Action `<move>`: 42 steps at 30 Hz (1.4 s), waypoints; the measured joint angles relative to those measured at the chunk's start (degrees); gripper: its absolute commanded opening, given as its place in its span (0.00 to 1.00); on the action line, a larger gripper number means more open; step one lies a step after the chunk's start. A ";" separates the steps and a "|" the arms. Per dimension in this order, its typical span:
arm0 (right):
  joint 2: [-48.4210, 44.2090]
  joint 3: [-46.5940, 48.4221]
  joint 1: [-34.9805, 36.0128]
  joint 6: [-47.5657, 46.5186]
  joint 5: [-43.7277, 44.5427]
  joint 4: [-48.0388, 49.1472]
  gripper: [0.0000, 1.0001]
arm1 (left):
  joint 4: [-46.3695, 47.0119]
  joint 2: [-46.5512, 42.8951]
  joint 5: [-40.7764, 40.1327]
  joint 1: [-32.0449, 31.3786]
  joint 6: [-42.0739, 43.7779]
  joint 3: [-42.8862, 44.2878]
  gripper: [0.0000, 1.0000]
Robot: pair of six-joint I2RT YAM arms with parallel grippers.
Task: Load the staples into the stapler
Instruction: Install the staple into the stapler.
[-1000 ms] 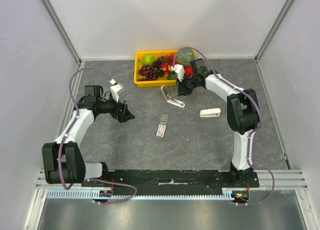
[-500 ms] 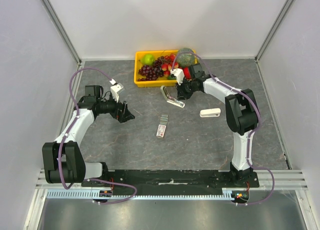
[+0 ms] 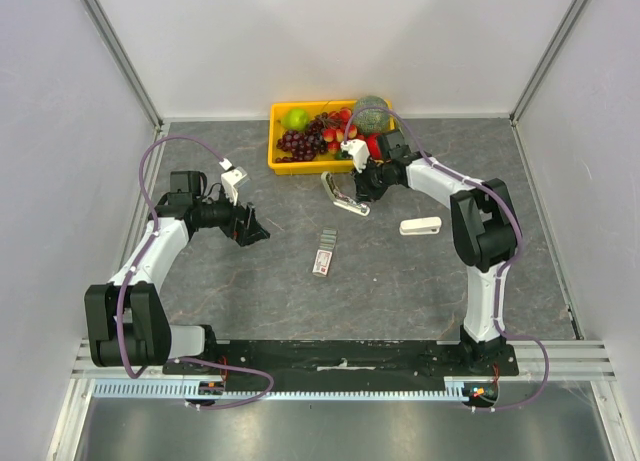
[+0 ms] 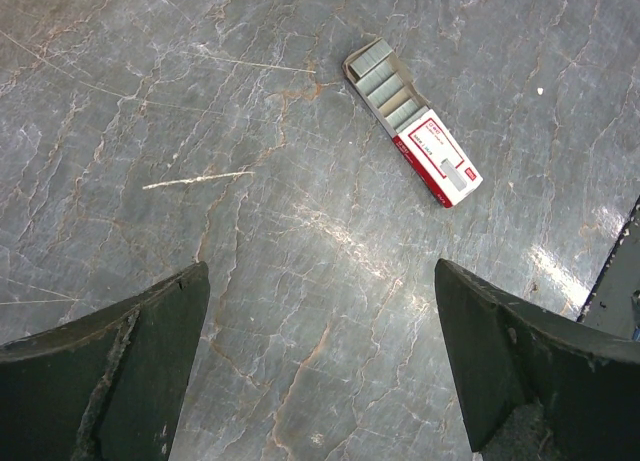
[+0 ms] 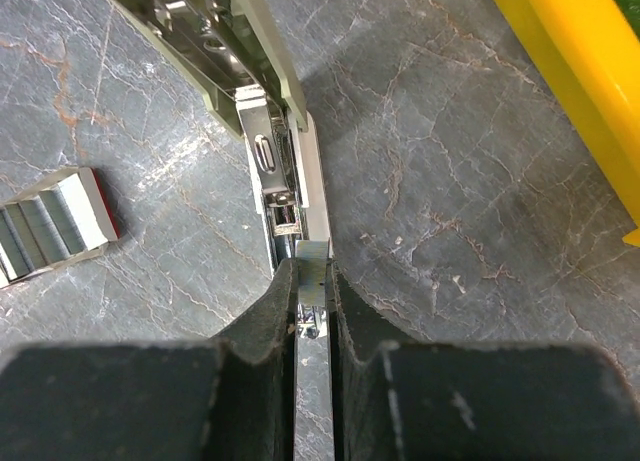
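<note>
White arm links (image 3: 440,181), black joints (image 3: 485,226), purple cables (image 3: 150,151), dark tool fingers (image 4: 130,361)

Bright, even light falls from overhead on my counter (image 3: 400,281), so the shadows under my arms are short and soft, and the top view is sharp to its corners. At my left wrist a pale glare smears the stone beside my left pincer (image 4: 320,281), whose fingers show dark. My right pincer (image 5: 312,276) is a black, blurred mass close to the lens.

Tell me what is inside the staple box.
The staple box lies slid partly open: silvery staple strips fill the exposed tray end. The red-and-white sleeve covers the rest, hiding what is under it.
</note>
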 measured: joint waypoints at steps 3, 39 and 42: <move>-0.79 -0.26 0.00 0.00 0.00 0.24 0.13 | 0.00 0.02 0.00 0.00 0.00 0.00 1.00; -0.76 -0.46 1.01 -4.20 -0.72 -1.03 0.13 | 0.00 0.02 0.00 0.00 0.00 0.00 1.00; -0.76 -0.46 1.01 -4.39 -0.76 -1.07 0.13 | 0.00 0.02 0.00 0.00 0.00 0.00 1.00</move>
